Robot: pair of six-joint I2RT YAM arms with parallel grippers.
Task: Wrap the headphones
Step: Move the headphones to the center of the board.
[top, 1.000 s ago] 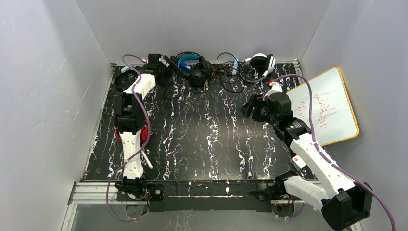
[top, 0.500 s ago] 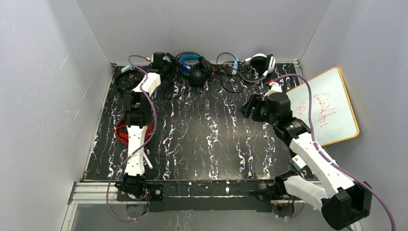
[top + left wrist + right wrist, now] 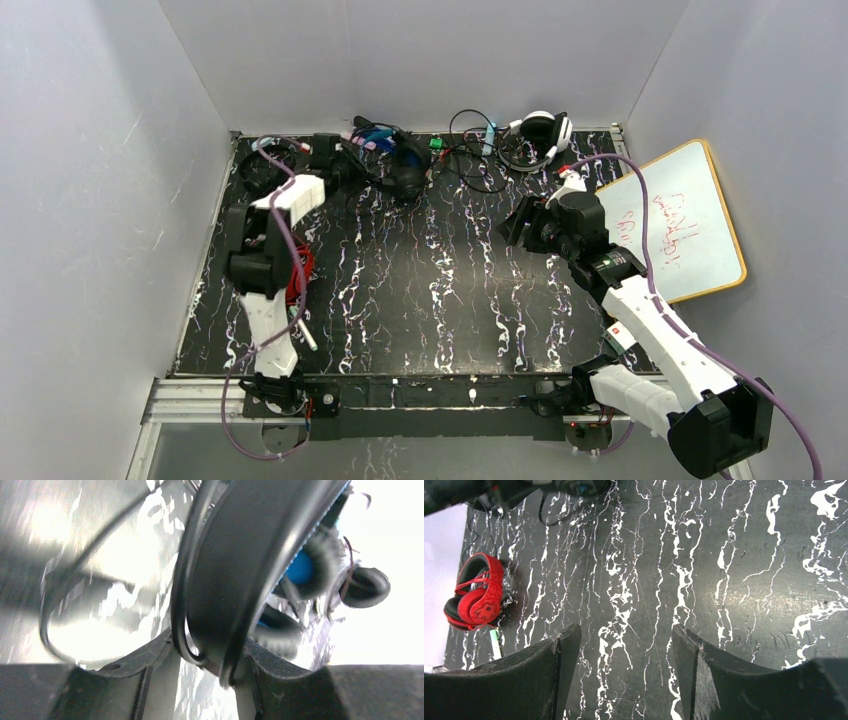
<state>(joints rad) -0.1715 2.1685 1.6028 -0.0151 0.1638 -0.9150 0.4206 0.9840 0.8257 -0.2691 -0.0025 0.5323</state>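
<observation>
Clamping the blue-banded headphones [image 3: 404, 170] by the headband [image 3: 245, 560], left gripper [image 3: 212, 657] is right on them; right gripper [image 3: 624, 632] gapes empty, well apart.

Left gripper [image 3: 212, 656], jaws clamped on the headphones [image 3: 260, 550] at their broad black band [image 3: 225, 605], which rises steeply from between the two fingers [image 3: 150, 662]. A thin black cable [image 3: 46, 607] hugs the band's left edge and loops out to the claw's left over the marbled table [image 3: 115, 587]. Beyond the claw, to its right, are blurred ear cups [image 3: 367, 586], one with a blue centre.
</observation>
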